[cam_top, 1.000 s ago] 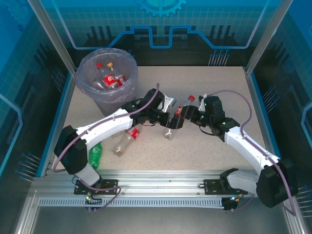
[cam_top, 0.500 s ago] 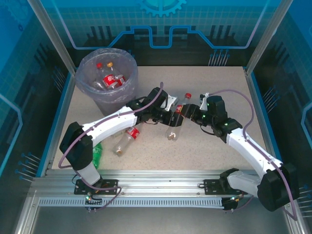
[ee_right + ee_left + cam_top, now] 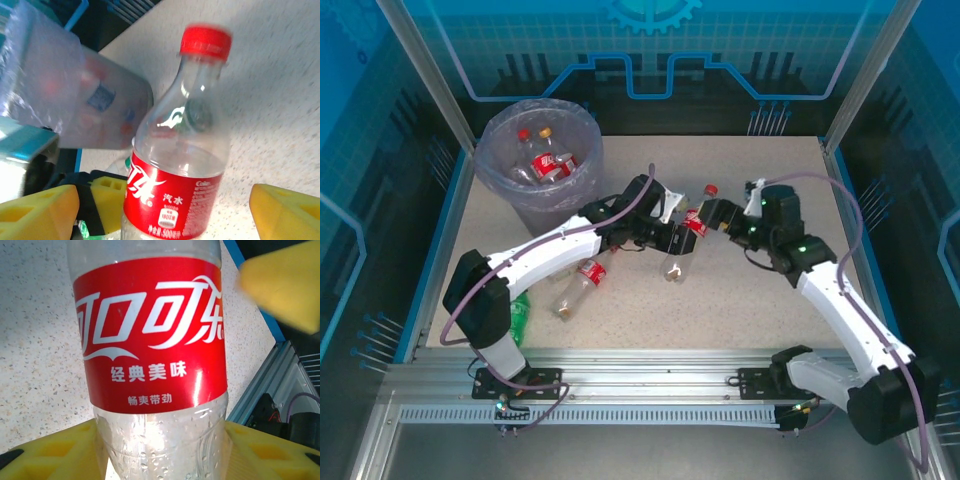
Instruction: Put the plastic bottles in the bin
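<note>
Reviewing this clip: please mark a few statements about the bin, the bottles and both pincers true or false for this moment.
1. The round grey bin with the lilac bag liner has bottles in it. True.
2. The left pincer is closed on a clear plastic bottle with a red label. True.
3. The right pincer clamps that bottle too. False: its jaws stand open.
4. That bottle's cap is blue. False: it is red.
5. The speckled table holds no loose bottle. False: a second red-labelled bottle lies by the left arm.

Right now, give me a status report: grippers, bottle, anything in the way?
Left gripper clamped on red-labelled bottle. Right gripper open either side, not touching. Bin past left arm, bottles inside.
</note>
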